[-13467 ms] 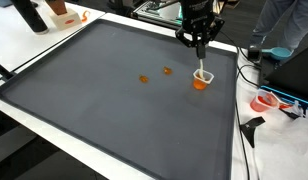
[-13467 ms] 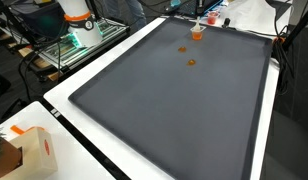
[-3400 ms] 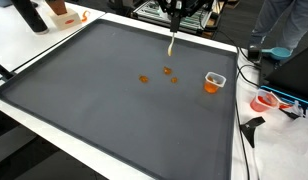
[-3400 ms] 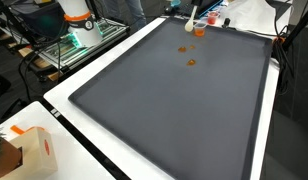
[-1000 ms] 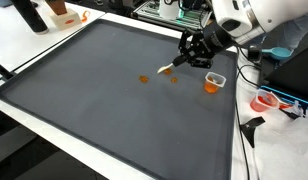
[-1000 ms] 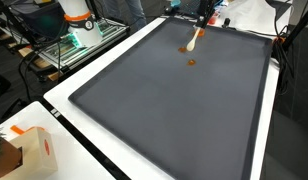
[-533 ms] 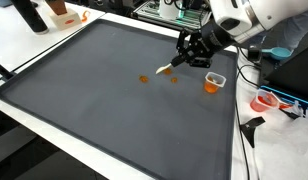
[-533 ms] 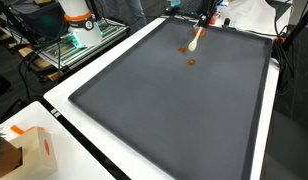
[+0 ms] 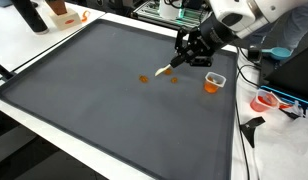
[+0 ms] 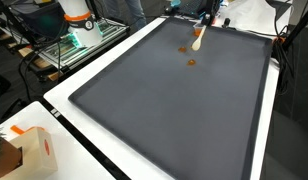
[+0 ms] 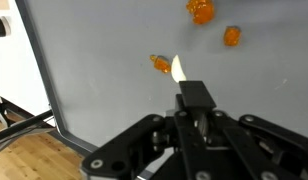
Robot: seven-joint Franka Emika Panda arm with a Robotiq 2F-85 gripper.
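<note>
Even, bright overhead room light falls on all views, with only soft, faint shadows on the dark table (image 9: 114,110). The small exterior views are coarse; far objects blur. The near tool (image 11: 194,98) looks soft in the wrist view.

The white arm (image 9: 244,14) reaches in over the far edge of the worktop (image 9: 84,100) in an exterior view, its last links bent down and inward. The black claw (image 9: 184,60) is tilted rather than plumb, with its fingertips aimed down toward the middle of the worktop. It hangs above the surface, not touching it. In the wrist view the claw (image 11: 194,98) enters from the bottom, its jaws closed tight on a white spoon (image 11: 179,68) that juts forward past the fingertips.
</note>
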